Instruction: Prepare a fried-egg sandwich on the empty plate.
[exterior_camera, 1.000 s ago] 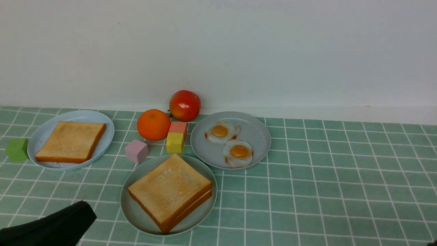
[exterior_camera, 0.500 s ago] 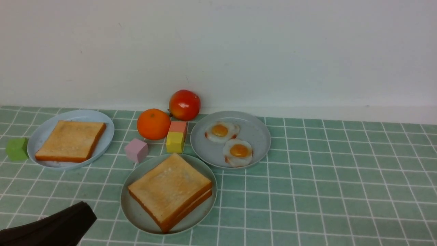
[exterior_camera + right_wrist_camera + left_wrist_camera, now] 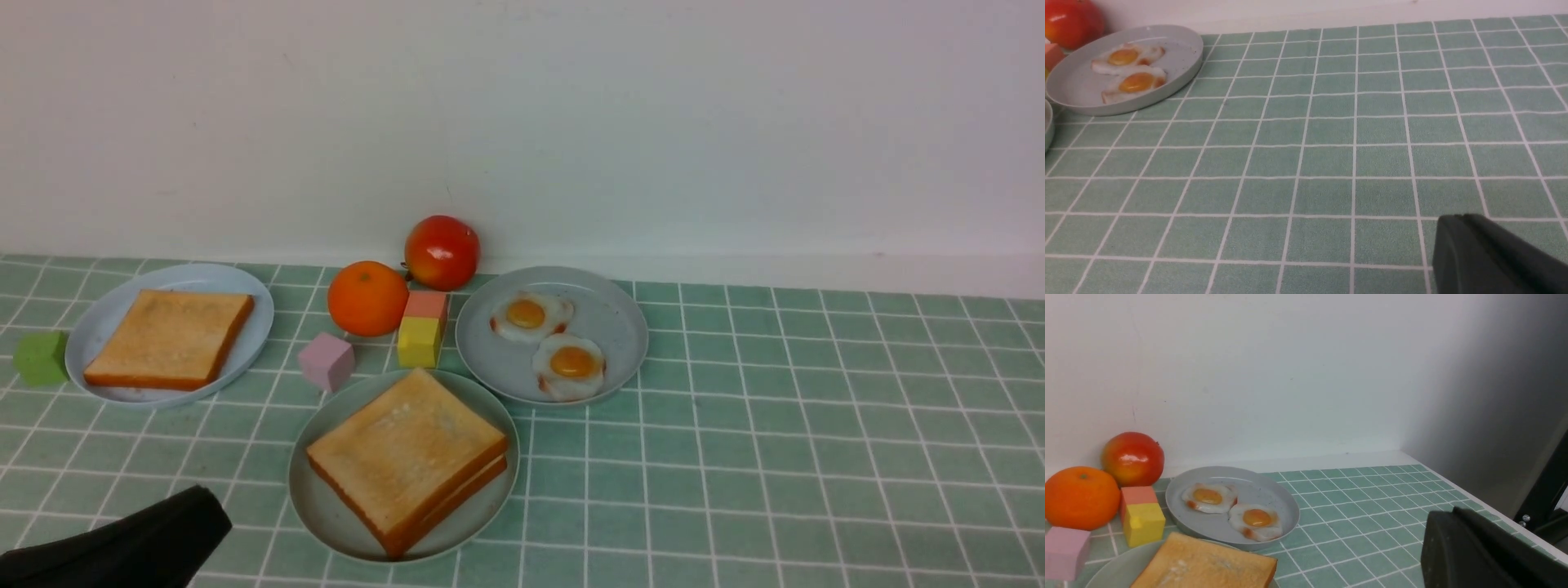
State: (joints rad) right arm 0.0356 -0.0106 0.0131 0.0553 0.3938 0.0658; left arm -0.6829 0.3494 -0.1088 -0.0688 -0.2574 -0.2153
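The front view looked forward from the robot's side over the tiled tabletop toward the white wall. The left wrist camera sat low and close, facing the grey-blue egg plate left of centre. The right wrist camera skimmed the tiles, sharing that plate at ten o'clock.

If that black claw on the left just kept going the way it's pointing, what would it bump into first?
Probably the sandwich on the mint plate. In the front view the left gripper points right and slightly forward, toward that plate's near rim, and its own camera has the toast low on the left. Its height is unclear, so it might pass above the rim.
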